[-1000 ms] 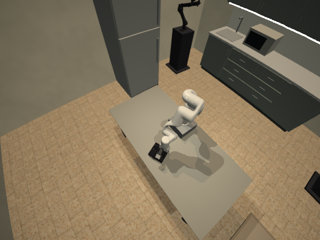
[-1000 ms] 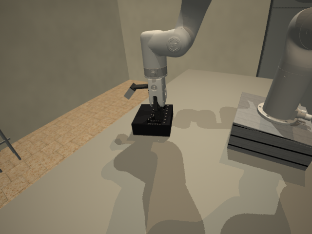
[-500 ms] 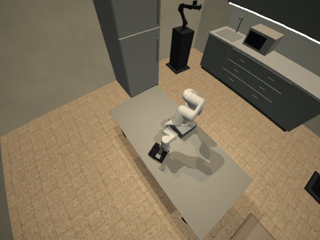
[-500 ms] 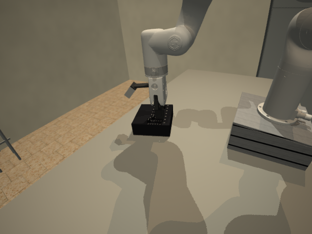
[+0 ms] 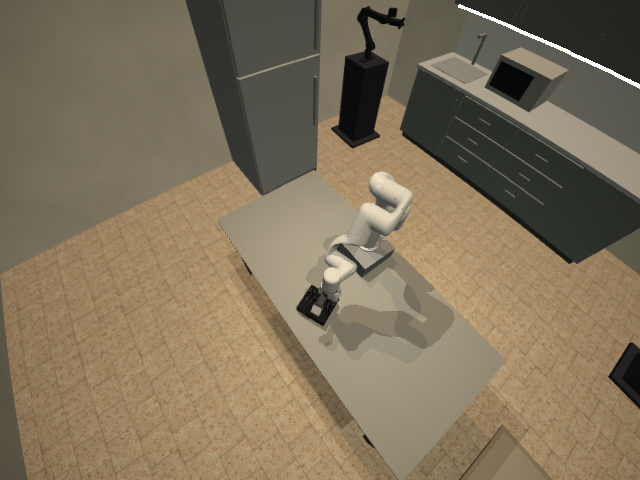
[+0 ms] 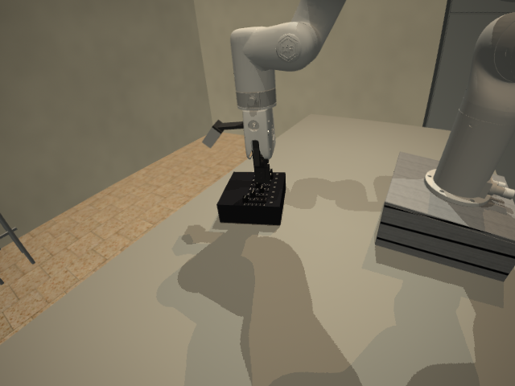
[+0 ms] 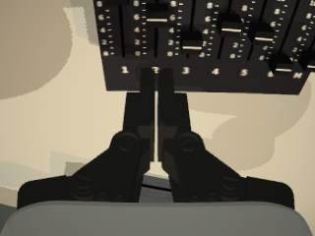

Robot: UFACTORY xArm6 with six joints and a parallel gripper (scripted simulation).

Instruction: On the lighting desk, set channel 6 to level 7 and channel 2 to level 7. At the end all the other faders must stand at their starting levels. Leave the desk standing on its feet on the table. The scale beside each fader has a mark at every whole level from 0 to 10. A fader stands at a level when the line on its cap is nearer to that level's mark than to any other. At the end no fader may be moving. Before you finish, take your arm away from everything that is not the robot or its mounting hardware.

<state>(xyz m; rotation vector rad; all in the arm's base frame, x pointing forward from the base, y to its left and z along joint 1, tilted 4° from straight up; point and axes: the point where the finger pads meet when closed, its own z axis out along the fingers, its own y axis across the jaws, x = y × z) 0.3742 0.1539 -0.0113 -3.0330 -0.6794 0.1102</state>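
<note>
The black lighting desk stands flat on the table. In the wrist view several faders show. Fader 2 is around 7. Fader 3 is low. Fader 4 and fader 5 are near the middle. Fader 6 is near the bottom. My gripper is shut and empty. Its tips hang over the desk's near edge by the channel 2 label, below fader 2's cap.
The arm's base sits on a grey block behind and right of the desk. The table's left edge runs close beside the desk. A fridge stands beyond the table's far end.
</note>
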